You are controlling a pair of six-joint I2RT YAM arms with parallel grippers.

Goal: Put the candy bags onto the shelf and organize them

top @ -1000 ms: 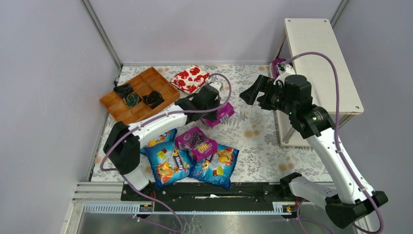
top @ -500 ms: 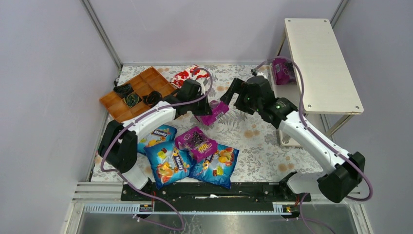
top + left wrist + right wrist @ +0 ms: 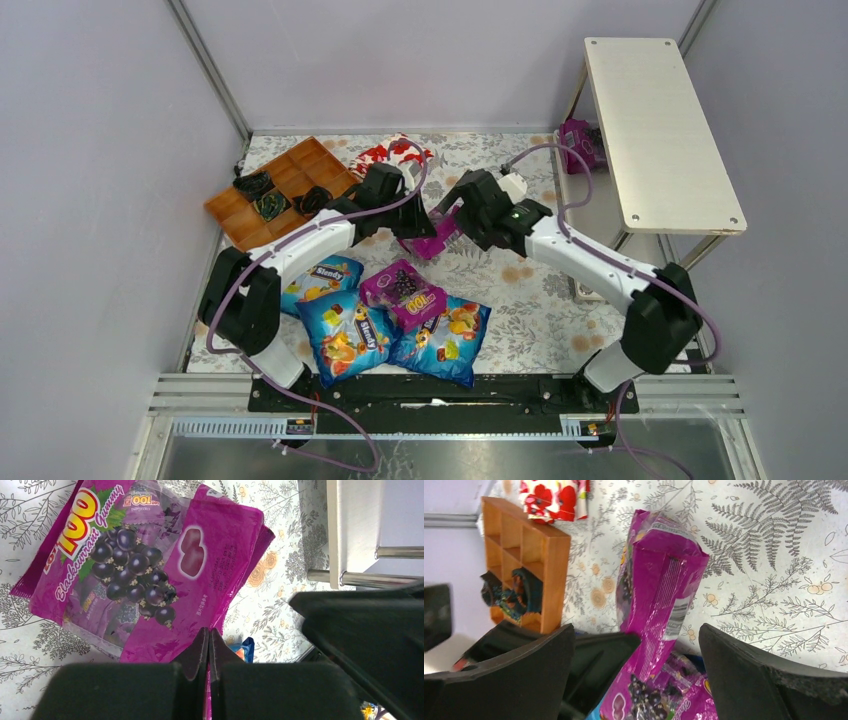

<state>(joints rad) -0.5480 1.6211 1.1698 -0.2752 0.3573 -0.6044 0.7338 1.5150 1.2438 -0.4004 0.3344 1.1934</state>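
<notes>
My left gripper [image 3: 412, 222] is shut on the edge of a magenta-purple grape candy bag [image 3: 437, 238] and holds it above the table; the pinch shows in the left wrist view [image 3: 209, 645] with the bag [image 3: 150, 570] hanging from it. My right gripper [image 3: 452, 214] is open, its jaws standing either side of the same bag [image 3: 659, 580] without touching it [image 3: 644, 675]. Another purple bag [image 3: 578, 140] lies on the lower tier of the pale shelf [image 3: 660, 120]. A purple bag [image 3: 403, 292] and three blue bags [image 3: 345, 335] lie piled near the front.
A brown wooden tray [image 3: 285, 195] holding dark wrapped pieces stands at the back left, with a red-and-white flower packet [image 3: 385, 158] beside it. The shelf's metal legs [image 3: 350, 577] are well off to the right of the held bag. Grey walls enclose the table.
My right arm has swung left, from the shelf to the purple bag held by my left gripper. My left gripper has shifted slightly left with the bag.
</notes>
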